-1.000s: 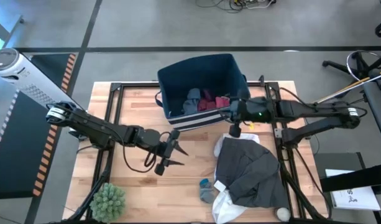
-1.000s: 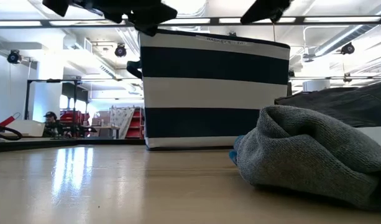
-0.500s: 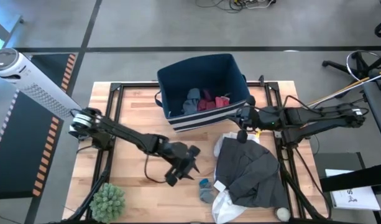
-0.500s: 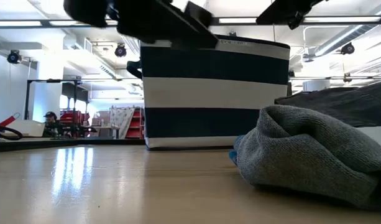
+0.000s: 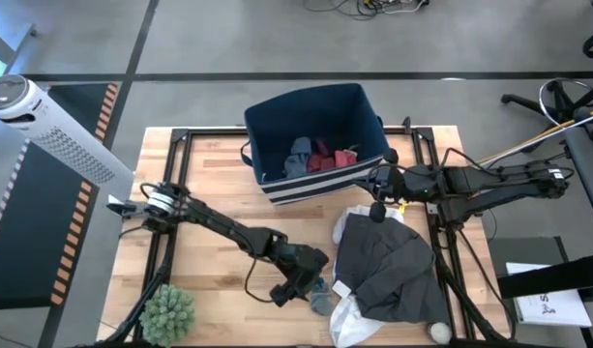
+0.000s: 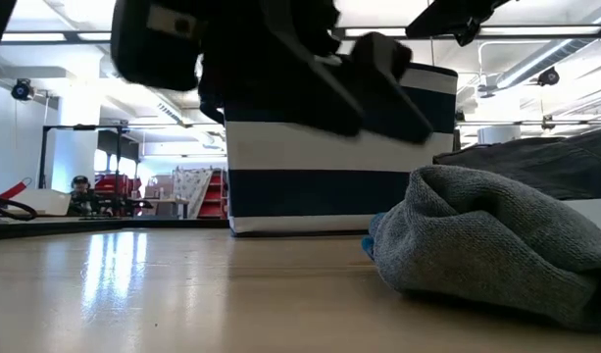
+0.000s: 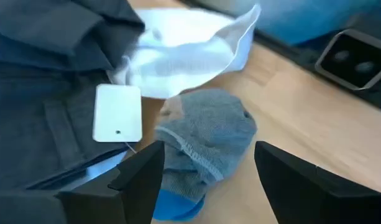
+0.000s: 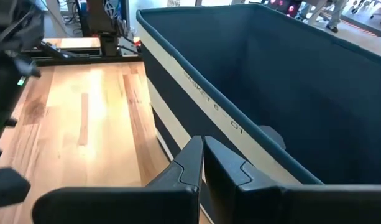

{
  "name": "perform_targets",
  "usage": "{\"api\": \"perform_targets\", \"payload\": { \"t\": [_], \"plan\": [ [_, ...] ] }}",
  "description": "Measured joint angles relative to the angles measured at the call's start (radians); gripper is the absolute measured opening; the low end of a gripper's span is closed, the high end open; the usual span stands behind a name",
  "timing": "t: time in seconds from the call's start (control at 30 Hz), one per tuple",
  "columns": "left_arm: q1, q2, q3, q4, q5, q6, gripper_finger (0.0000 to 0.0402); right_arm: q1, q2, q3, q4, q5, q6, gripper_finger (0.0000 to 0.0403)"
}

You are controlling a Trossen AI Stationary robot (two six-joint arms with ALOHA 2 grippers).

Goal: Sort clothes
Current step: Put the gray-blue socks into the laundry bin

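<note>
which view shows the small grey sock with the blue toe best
The left wrist view: the grey sock fills the frame between the open left gripper's fingers. The high view shows it small, beside that gripper. The low view shows a grey knit mound close up. The right wrist view misses it.

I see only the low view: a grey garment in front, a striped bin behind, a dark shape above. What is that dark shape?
Observer: It is the left gripper, open, over a small grey sock near the table's front edge.
Operator: Does it hold the sock?
Observer: No. The left wrist view shows the fingers on either side of it, apart from it.
Operator: Is anything in the bin?
Observer: Yes, the bin has small grey and red garments inside.
Operator: And the right gripper?
Observer: The right gripper is shut and empty, beside the bin's front wall.
</note>
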Motion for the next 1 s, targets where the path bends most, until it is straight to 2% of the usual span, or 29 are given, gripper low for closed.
{"api": "perform_targets", "payload": {
  "t": [0.13, 0.33, 0.57, 0.7, 0.83, 1.0],
  "plan": [
    [-0.054, 0.057, 0.055, 0.004, -0.106, -0.003, 0.0238, 0.000, -0.001, 0.000, -0.004, 0.000, 0.001, 0.0000],
    [-0.111, 0.152, 0.177, -0.015, -0.170, -0.032, 0.0230, 0.002, -0.002, 0.000, -0.011, -0.001, 0.031, 0.0000],
    [-0.120, 0.267, 0.305, -0.095, -0.283, -0.053, 0.0218, 0.025, -0.001, 0.000, -0.015, -0.001, 0.044, 0.0000],
    [-0.119, 0.289, 0.331, -0.118, -0.338, -0.069, 0.0202, 0.046, -0.001, 0.000, -0.016, -0.001, 0.050, 0.0000],
    [-0.120, 0.282, 0.330, -0.152, -0.401, -0.117, 0.0162, 0.066, -0.001, 0.000, -0.020, -0.001, 0.050, 0.0000],
    [-0.118, 0.247, 0.327, -0.253, -0.487, -0.142, 0.0068, 0.083, -0.001, 0.000, -0.020, 0.000, 0.050, 0.0000]
  ]
}}
